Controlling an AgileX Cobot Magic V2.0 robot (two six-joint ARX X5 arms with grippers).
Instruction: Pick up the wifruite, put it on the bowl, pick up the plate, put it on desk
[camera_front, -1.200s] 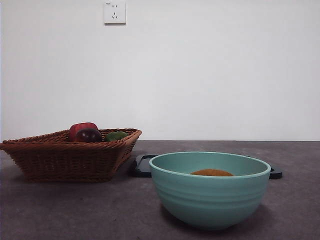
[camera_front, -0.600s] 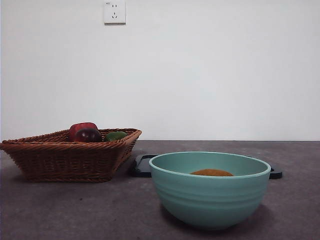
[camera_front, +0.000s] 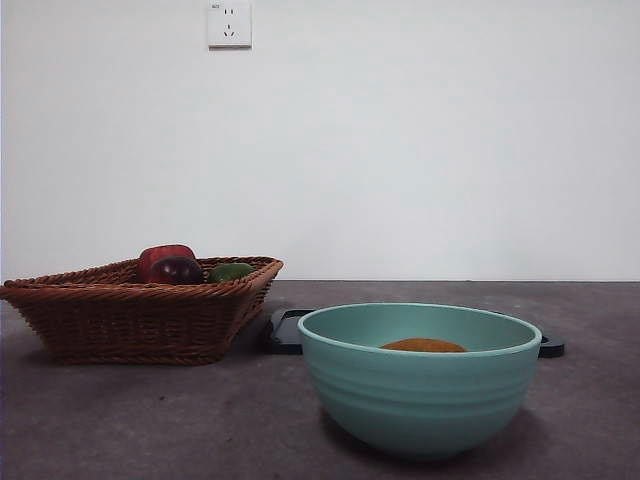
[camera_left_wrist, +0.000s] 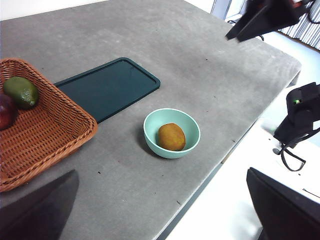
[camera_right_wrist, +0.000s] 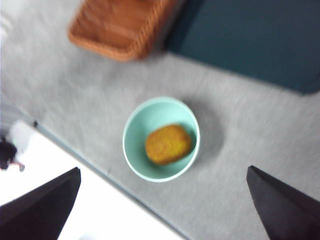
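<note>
- The right gripper (camera_right_wrist: 162, 210) hangs high above the bowl (camera_right_wrist: 161, 139), its two dark jaws spread wide at the lower corners of its wrist view and holding nothing; that view is blurred.
- The left gripper (camera_left_wrist: 165, 210) also sits high and well back from the things, jaws wide apart and empty.
- The wifruite (camera_left_wrist: 171, 136) lies inside the bowl (camera_left_wrist: 171, 133), on its bottom; in the front view only its brownish-orange top (camera_front: 424, 345) shows over the teal rim (camera_front: 420, 380).
- The bowl stands on the desk (camera_left_wrist: 200, 65), near the desk's edge.
- A dark, flat rectangular plate (camera_left_wrist: 107, 87) lies on the desk just behind the bowl, apart from it, and close beside the wicker basket (camera_left_wrist: 50, 135).
- The basket holds a green fruit (camera_left_wrist: 21, 92) and a dark red fruit (camera_left_wrist: 6, 111), the two side by side.
- A white wall socket (camera_front: 229, 24) sits high on the wall behind.
</note>
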